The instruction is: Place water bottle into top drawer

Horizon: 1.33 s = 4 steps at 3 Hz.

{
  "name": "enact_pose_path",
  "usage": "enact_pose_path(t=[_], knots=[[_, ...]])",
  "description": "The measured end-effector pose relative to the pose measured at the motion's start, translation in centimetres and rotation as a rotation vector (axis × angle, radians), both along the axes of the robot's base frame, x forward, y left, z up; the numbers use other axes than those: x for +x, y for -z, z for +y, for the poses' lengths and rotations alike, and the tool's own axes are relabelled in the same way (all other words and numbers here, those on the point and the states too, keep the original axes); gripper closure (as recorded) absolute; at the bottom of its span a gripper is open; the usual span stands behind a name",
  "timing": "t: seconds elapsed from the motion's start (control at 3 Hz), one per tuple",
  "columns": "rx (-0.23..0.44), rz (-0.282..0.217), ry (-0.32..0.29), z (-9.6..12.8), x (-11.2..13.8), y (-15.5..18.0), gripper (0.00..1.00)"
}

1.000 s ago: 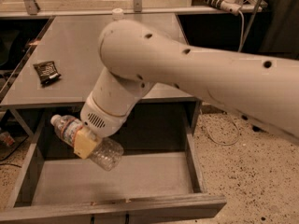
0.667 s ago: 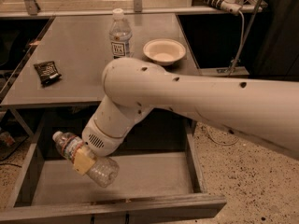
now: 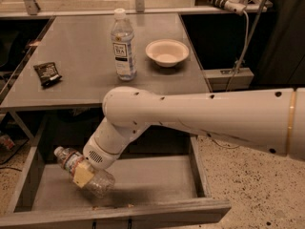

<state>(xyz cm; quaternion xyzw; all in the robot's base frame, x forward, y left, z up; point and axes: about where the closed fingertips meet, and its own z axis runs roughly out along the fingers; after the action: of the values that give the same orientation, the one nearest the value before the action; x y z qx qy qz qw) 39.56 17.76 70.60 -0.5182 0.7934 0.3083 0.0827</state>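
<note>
1. Gripper [image 3: 85, 172] is low inside the open top drawer [image 3: 157, 178], over its left-front part; the arm [image 3: 200, 116] reaches in from the right, passing in front of the desk [image 3: 81, 87] edge
2. Fingers [image 3: 81, 176] are closed on the water bottle [image 3: 68, 159], with one yellowish pad lying across its middle; the other finger is hidden behind the bottle
3. The water bottle is within the drawer's outline and tilted, white cap up-left and base down-right towards the front panel. Whether the base touches the drawer floor cannot be told; a faint shadow lies under it
4. On the desk above, well apart from the work: a taller labelled bottle [image 3: 124, 44] standing upright, a pale bowl [image 3: 167, 52] just beside it to the right, and a dark packet [image 3: 46, 73] near the left edge
5. Judgement on the step in hand: final lowering and placement, with transport apparently done and release not yet made
6. The next move calls for a short descent until the bottle rests on the floor, then parting the fingers and lifting straight out
7. Risk: the ribbed round bottle may roll on release, and the wrist has to clear the desk edge on the way out
</note>
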Motion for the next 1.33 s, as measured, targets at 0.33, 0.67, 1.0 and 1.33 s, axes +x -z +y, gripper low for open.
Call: enact_pose_path(t=[0.33, 0.67, 1.0, 1.33], knots=[[0.010, 0.006, -0.017, 1.4, 1.9, 2.3, 1.00], [0.009, 0.007, -0.031, 2.1, 3.7, 4.0, 1.00], [0.009, 0.023, -0.028, 2.3, 3.9, 5.5, 1.00], [0.014, 0.036, -0.008, 1.8, 3.5, 6.7, 1.00]])
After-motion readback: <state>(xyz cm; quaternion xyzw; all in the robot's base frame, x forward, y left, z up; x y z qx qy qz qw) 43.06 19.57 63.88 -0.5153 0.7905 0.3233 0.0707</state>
